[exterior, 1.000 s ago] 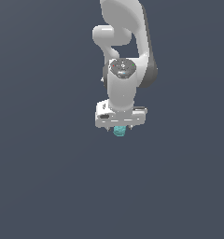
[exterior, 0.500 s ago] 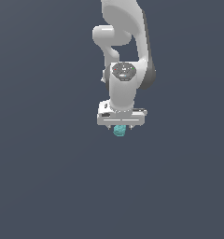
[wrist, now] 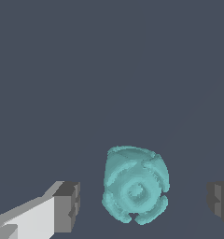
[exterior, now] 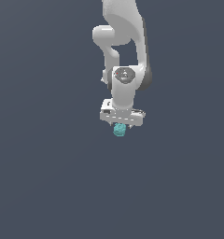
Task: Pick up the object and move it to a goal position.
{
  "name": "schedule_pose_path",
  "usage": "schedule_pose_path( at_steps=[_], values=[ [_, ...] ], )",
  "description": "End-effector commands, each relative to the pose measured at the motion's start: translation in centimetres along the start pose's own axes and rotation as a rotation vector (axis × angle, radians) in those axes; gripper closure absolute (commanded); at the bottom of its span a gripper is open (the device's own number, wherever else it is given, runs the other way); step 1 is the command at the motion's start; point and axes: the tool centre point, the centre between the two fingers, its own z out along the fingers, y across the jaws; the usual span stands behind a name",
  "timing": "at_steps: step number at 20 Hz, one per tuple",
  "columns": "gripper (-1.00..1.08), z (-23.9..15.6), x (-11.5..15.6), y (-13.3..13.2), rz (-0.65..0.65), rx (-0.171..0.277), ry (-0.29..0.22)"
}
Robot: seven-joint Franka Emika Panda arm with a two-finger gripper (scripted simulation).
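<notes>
The object [wrist: 135,184] is a small teal, lumpy, faceted blob lying on the plain grey surface. In the exterior view the object [exterior: 119,130] shows just below the white hand of the arm. My gripper [wrist: 143,205] straddles it and is open. One dark fingertip [wrist: 68,207] stands on one side of the blob and the other fingertip [wrist: 220,202] on the opposite side, with a gap between each and the blob. In the exterior view my gripper [exterior: 119,128] points straight down and its fingers are mostly hidden by the hand.
Only the uniform dark grey surface [exterior: 48,177] surrounds the arm in both views. No goal marker, other object or edge shows.
The hand has turned slightly at the wrist and its right end now shows a little lower than its left. The teal blob has stayed where it was.
</notes>
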Motion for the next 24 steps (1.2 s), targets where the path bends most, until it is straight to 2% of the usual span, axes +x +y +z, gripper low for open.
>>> schedule_pose_path(
  at_steps=[1, 8, 15, 24],
  values=[
    [-0.92, 0.6, -0.8, 0.1, 0.039, -0.001, 0.003],
    [-0.92, 1.6, -2.1, 0.3, 0.096, -0.003, 0.007],
    [-0.92, 1.9, -2.1, 0.3, 0.097, -0.004, 0.006],
    [-0.92, 5.7, -2.3, 0.3, 0.101, -0.004, 0.007]
  ],
)
